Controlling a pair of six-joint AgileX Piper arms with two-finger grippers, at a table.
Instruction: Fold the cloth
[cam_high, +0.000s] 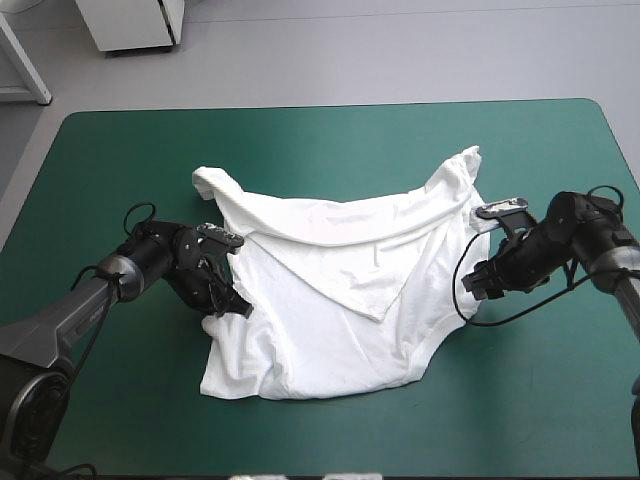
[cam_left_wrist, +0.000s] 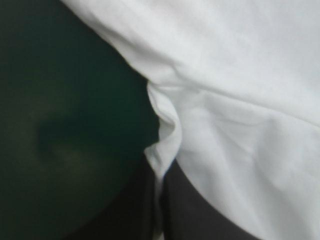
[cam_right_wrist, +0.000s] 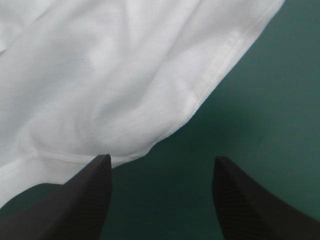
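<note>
The white T-shirt (cam_high: 340, 300) lies spread on the middle of the table, its upper part folded down in a loose diagonal flap. My left gripper (cam_high: 228, 300) is low at the shirt's left edge. In the left wrist view its black fingers (cam_left_wrist: 200, 215) are all but shut, and a ridge of T-shirt (cam_left_wrist: 240, 100) edge is pinched between them. My right gripper (cam_high: 478, 282) is at the shirt's right edge. In the right wrist view the right gripper (cam_right_wrist: 160, 172) stands open, and the T-shirt (cam_right_wrist: 100, 75) hem lies just ahead, below the fingertips (cam_right_wrist: 102, 165).
The teal-green cover (cam_high: 120, 170) shows on every side of the shirt, with wide bands toward the far edge and the near edge. One sleeve (cam_high: 210, 182) sticks out toward the far left.
</note>
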